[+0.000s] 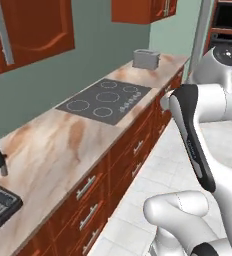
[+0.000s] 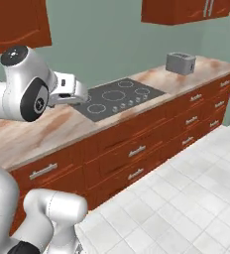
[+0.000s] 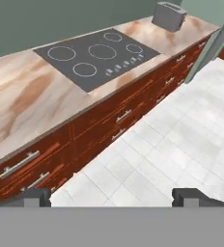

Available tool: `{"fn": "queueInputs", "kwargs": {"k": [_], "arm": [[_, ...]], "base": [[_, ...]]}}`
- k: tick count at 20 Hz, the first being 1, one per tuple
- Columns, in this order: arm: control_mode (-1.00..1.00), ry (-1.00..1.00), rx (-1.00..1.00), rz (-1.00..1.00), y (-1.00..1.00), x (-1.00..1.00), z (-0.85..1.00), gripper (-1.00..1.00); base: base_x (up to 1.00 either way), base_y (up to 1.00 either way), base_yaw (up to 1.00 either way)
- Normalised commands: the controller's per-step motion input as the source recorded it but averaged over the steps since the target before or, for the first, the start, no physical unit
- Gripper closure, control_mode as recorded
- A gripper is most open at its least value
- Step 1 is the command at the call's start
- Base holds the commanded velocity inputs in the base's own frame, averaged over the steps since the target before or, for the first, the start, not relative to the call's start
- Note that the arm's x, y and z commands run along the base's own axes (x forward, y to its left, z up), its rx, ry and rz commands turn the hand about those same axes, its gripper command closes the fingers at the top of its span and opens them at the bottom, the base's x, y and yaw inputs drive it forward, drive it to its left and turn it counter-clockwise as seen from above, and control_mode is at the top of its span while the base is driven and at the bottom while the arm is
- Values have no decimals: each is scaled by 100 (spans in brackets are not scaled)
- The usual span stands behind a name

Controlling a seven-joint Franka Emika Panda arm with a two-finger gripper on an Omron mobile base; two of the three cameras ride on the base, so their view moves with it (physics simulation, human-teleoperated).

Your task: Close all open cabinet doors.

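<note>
Polished stone, glossy wood

Marbled counter [image 1: 48, 150] smooth beside matt black cooktop [image 1: 105, 99]; reddish cabinet doors [image 1: 30, 30] glossy wood, toaster [image 1: 146, 59] brushed metal.

Cabinet doors [image 1: 33, 27]: reddish-brown wood with raised panels and long vertical grey bar handles, mounted on the wall above the worktop [image 1: 53, 145]. A second pair of doors [image 2: 189, 10] hangs further along, above the worktop's far end, lying flush.

Pretty flat, even rendered lighting all round, no hard shadows or glare, just low-res softness and a faint sheen on the counter [image 1: 53, 150].
</note>
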Motion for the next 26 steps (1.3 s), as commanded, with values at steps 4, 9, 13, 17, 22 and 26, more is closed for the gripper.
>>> {"fn": "queueInputs", "kwargs": {"k": [4,9,13,17,22,26], "arm": [[100,0,0,0,0,0,0,-100],[100,0,0,0,0,0,0,-100],[100,0,0,0,0,0,0,-100],[100,0,0,0,0,0,0,-100],[100,0,0,0,0,0,0,-100],[100,0,0,0,0,0,0,-100]], "base": [[6,8,-95],[32,5,-68],[37,16,-54],[46,18,-33],[46,21,-46],[52,25,-33]]}}
